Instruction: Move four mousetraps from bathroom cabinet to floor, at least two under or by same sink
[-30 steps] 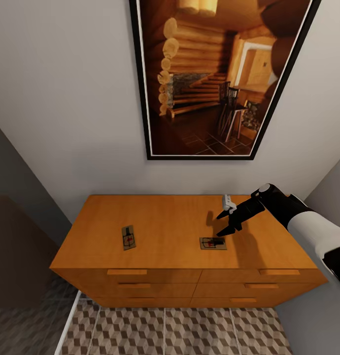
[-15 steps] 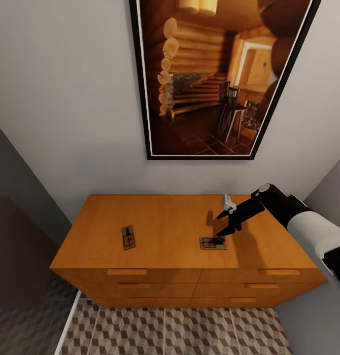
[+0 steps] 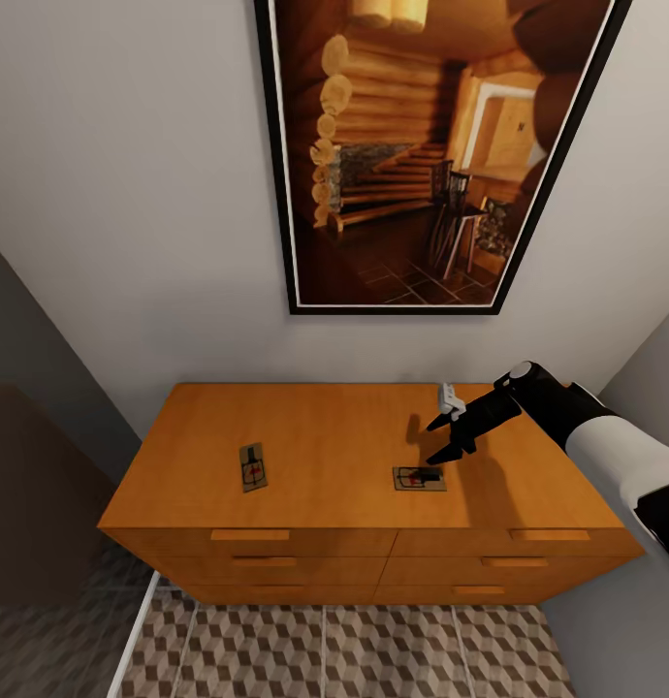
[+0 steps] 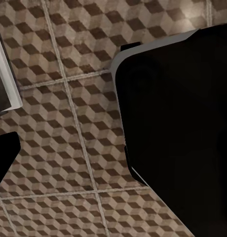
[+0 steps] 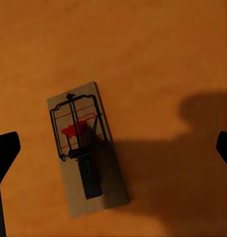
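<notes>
Big framed cabin picture (image 3: 427, 155) hangs on the wall above the cabinet (image 3: 325, 465), with the bathroom floor (image 3: 354, 650) tiles just in front of it. On the cabinet top, two mousetraps lie flat and well apart: the left mousetrap (image 3: 253, 467) and the right mousetrap (image 3: 418, 478). The right gripper (image 3: 439, 442) hovers just above and beyond that right one, fingers spread wide, holding nothing. Left gripper (image 4: 5, 153) hangs over floor tiles, can't tell its spread tbh.

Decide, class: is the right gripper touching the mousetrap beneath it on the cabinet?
Apart. In the right wrist view, the mousetrap lies flat on the cabinet, with bare wood between it and both fingertips of the right gripper.
</notes>
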Available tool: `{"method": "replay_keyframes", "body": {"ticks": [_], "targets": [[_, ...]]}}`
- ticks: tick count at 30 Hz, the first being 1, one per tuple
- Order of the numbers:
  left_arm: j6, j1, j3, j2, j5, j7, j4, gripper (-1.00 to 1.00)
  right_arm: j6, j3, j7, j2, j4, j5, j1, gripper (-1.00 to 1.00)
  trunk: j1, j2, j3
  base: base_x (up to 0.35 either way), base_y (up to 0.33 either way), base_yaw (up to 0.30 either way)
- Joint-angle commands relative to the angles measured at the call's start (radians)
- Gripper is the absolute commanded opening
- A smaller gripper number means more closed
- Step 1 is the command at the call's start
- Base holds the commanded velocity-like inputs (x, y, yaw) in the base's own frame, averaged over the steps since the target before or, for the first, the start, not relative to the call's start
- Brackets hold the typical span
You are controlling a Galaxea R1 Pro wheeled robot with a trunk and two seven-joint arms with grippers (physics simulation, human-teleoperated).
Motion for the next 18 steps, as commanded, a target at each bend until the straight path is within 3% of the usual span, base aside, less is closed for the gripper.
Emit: {"method": "replay_keyframes", "body": {"ticks": [1, 18], "targets": [[-0.007, -0.002, -0.008, -0.001, 0.004, 0.004, 0.005, 1.0, 0.01, 0.001, 0.001, -0.001, -0.002, 0.001, 0.0, 1.0, 0.001, -0.002, -0.002, -0.04, 0.0, 0.0], [-0.007, -0.002, -0.008, -0.001, 0.004, 0.004, 0.005, 1.0, 0.01, 0.001, -0.003, 0.0, -0.001, 0.001, 0.0, 1.0, 0.001, -0.002, -0.002, -0.014, 0.0, 0.0]]}}
